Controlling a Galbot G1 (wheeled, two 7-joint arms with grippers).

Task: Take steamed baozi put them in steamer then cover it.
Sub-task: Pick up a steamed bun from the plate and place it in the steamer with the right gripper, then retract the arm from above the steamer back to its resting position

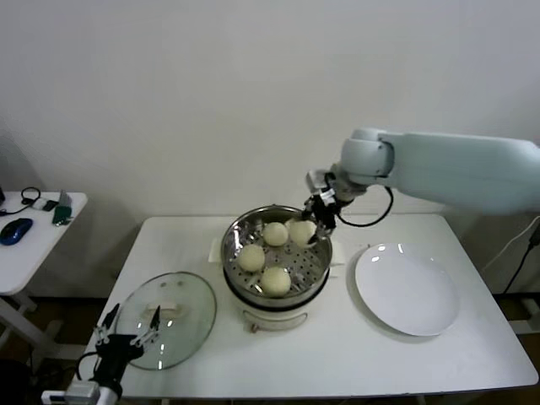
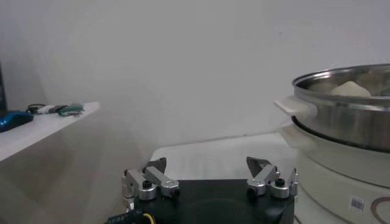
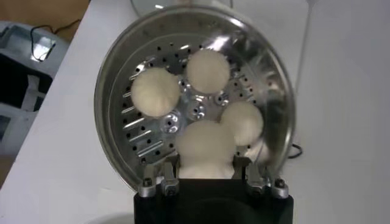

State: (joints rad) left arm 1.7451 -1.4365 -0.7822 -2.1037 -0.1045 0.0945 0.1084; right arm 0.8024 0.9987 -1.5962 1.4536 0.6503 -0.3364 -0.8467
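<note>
The steamer (image 1: 232, 240) stands on its white cooker base at the middle of the table. Three baozi (image 1: 275, 234) (image 1: 251, 257) (image 1: 275, 280) lie on its perforated floor. My right gripper (image 1: 314, 226) reaches in over the far rim and is shut on another baozi (image 3: 206, 146), held above the others (image 3: 155, 91). The cover (image 1: 169, 316) lies flat on the table at the front left. My left gripper (image 1: 132, 319) hovers over the cover, open and empty. In the left wrist view that gripper (image 2: 207, 163) faces the wall.
A flat white plate (image 1: 407, 291) lies to the right of the steamer. A small side table (image 1: 34, 236) with a blue mouse and cables stands off to the left. A white wall runs behind the table.
</note>
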